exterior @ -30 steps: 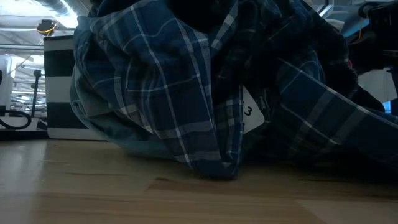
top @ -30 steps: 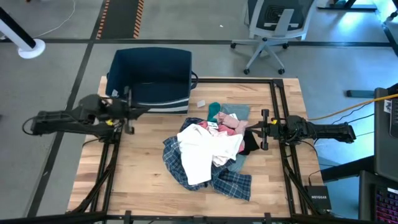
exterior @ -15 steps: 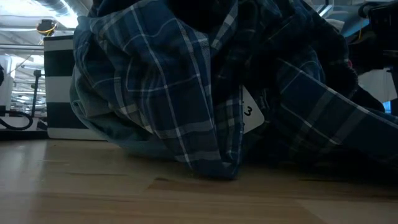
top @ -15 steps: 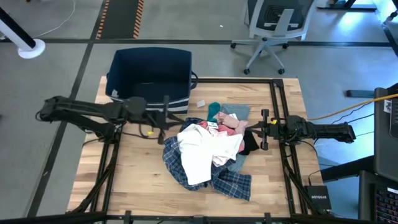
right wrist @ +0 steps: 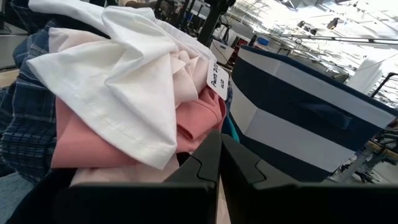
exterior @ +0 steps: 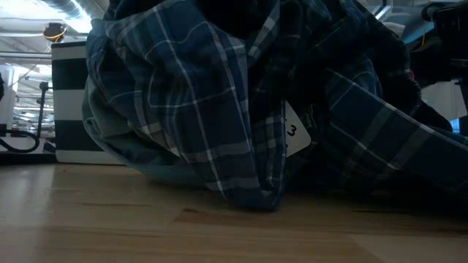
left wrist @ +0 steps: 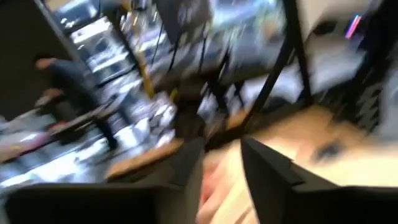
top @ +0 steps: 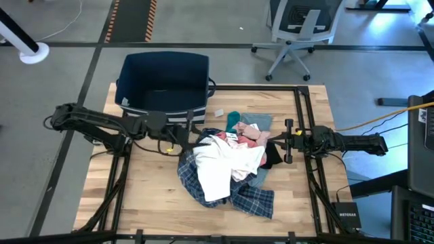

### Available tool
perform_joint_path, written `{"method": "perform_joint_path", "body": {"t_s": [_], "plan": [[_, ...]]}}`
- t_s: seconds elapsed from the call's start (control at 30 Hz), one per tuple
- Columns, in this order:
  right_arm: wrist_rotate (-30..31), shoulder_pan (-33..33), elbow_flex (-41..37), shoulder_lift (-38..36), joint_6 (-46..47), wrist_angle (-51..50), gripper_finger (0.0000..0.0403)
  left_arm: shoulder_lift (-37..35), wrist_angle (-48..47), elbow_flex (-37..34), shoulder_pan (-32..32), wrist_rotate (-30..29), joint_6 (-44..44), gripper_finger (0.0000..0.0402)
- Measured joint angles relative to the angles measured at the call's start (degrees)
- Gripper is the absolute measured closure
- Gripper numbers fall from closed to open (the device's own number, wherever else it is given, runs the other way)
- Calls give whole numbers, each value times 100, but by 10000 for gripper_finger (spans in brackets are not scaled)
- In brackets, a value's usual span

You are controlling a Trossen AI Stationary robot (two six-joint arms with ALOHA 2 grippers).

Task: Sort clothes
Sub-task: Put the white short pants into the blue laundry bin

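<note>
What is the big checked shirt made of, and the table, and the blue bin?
The plaid shirt looks like soft woven cloth, maybe cotton: it folds and drapes. The table looks like pale wood with a smooth finish: it shows plank lines. The bin seems stiffened fabric: matte walls standing up straight.

Clothes pile (top: 227, 163) blocks table (top: 149, 196) centre, bin (top: 163, 81) behind; bare wood front-left.

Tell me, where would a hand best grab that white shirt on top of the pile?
Probably from straight above, pinching a raised fold near the middle of the white shirt. It lies uppermost on the pile, draped over the plaid shirt and pink pieces, so nothing covers it. The left hand is at the pile's edge beside it; the right hand waits on the opposite side.
</note>
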Motion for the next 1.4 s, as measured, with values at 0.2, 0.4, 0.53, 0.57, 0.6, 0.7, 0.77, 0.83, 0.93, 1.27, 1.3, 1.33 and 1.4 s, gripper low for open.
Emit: {"method": "perform_joint_path", "body": {"t_s": [0.2,0.4,0.53,0.57,0.6,0.7,0.77,0.83,0.93,1.27,1.3,1.33,1.4], "plan": [[0,-2,-2,0,-2,0,386,254,366,116,-357,138,-441,198],[0,-2,-1,0,-2,1,386,915,-805,896,-354,-134,-1103,154],[0,-1,0,-1,0,1,386,1361,-1970,1454,-286,-282,-1038,149],[0,-2,0,-2,0,0,386,1435,-2166,1545,-247,-346,-1037,149],[0,-2,0,0,0,0,386,1501,-2330,1619,-208,-394,-1017,149],[0,-2,-1,-1,-2,2,386,1624,-2611,1668,-124,-411,-1029,149],[0,-2,0,0,0,1,386,1680,-2730,1670,-92,-363,-978,149],[0,0,0,-2,-1,2,386,1779,-2830,1670,-72,-347,-878,149],[0,0,0,-2,0,2,386,1912,-2970,1670,-40,-253,-770,149],[0,-2,-1,0,-1,1,386,2129,-3206,1670,-77,-110,-62,189],[0,-2,0,0,0,0,386,2128,-3205,1670,-77,-208,-31,205],[0,-2,0,-2,0,2,386,2127,-3225,1670,-77,-288,35,222],[0,-1,0,-1,-1,2,386,2127,-3258,1668,-77,-486,137,260]]}}
